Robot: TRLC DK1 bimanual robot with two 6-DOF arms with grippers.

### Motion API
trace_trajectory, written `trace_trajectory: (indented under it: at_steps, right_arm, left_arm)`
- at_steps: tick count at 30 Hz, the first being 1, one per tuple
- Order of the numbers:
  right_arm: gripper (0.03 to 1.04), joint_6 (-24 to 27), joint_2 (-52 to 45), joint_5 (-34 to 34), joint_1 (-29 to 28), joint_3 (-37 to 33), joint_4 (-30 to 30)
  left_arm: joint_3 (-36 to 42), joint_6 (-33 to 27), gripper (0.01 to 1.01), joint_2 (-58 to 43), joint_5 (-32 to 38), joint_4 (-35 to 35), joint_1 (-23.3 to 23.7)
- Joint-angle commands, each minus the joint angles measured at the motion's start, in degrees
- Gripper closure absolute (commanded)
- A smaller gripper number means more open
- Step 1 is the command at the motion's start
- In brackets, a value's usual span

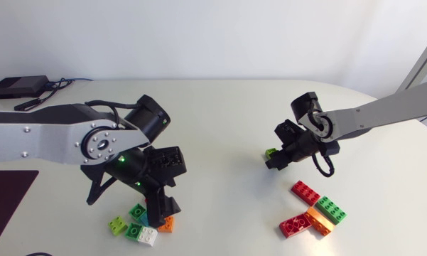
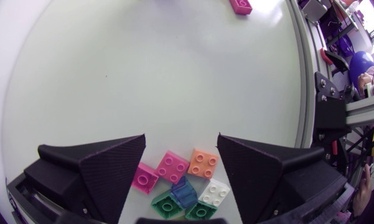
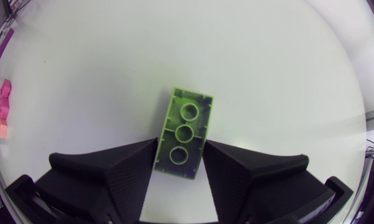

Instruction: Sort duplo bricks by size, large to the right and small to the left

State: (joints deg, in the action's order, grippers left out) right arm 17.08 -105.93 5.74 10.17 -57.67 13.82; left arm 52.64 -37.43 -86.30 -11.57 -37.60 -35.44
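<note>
While right fingers pinch lime brick, large bricks lie nearby.

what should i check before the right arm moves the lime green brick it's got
1. Grip: right gripper fingers press both sides of the long lime-green plastic brick: ok.
2. Size: a long brick, so it belongs on the right: ok.
3. Target: pile of long red, green and orange bricks in the head view, bare table beside it: ok.
4. Left gripper open over the small square bricks, well apart: ok.
5. Brick lifted off the table: cannot tell.
</note>
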Motion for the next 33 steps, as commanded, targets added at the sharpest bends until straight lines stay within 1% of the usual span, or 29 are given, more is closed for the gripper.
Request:
trace_trajectory:
  at_steps: [1,6,14,18,24,26,27,28,29,30,31,33]
  right_arm:
    - [0.82,-0.73,-0.15,-0.38,0.11,0.89,0.77]
    - [0.83,2.43,5.21,0.24,-0.86,6.17,2.08]
    - [0.83,7.70,16.11,1.65,-2.53,16.19,5.34]
    - [0.82,9.11,19.62,1.73,-3.14,19.35,6.92]
    - [0.82,11.04,25.07,1.73,-3.76,23.22,9.82]
    - [0.82,11.40,26.30,1.56,-3.93,24.18,9.73]
    - [0.80,11.48,26.39,1.38,-4.20,24.18,9.64]
    - [0.65,11.75,26.30,1.38,-4.64,23.83,9.64]
    - [0.41,11.83,25.77,1.47,-4.99,23.30,9.64]
    - [0.20,11.83,25.07,1.47,-5.08,22.78,9.73]
    - [0.05,11.83,24.72,1.56,-5.08,22.25,9.82]
    - [0.06,11.57,25.07,1.65,-4.99,21.55,9.99]
  left_arm:
    - [-1.40,2.19,0.113,1.84,0.06,-0.89,-2.26]
    - [-3.07,2.98,0.113,2.19,0.06,-0.80,-4.02]
    - [-7.47,2.45,0.113,1.31,-0.12,1.13,-3.41]
    - [-7.64,2.63,0.113,1.75,-0.20,1.13,-3.32]
    - [-7.12,2.98,0.113,2.10,-0.20,1.13,-4.46]
    - [-6.85,3.06,0.113,2.10,-0.20,1.13,-4.46]
    - [-6.76,3.06,0.113,2.10,-0.20,1.13,-4.37]
    - [-6.50,3.06,0.113,1.93,-0.20,1.13,-4.37]
    - [-6.24,3.06,0.111,1.75,-0.20,1.22,-4.29]
    - [-6.06,3.24,0.108,1.66,-0.20,1.22,-4.29]
    - [-5.88,3.59,0.074,1.58,-0.20,1.22,-4.37]
    - [-5.53,4.30,0.052,1.75,-0.20,1.22,-4.46]
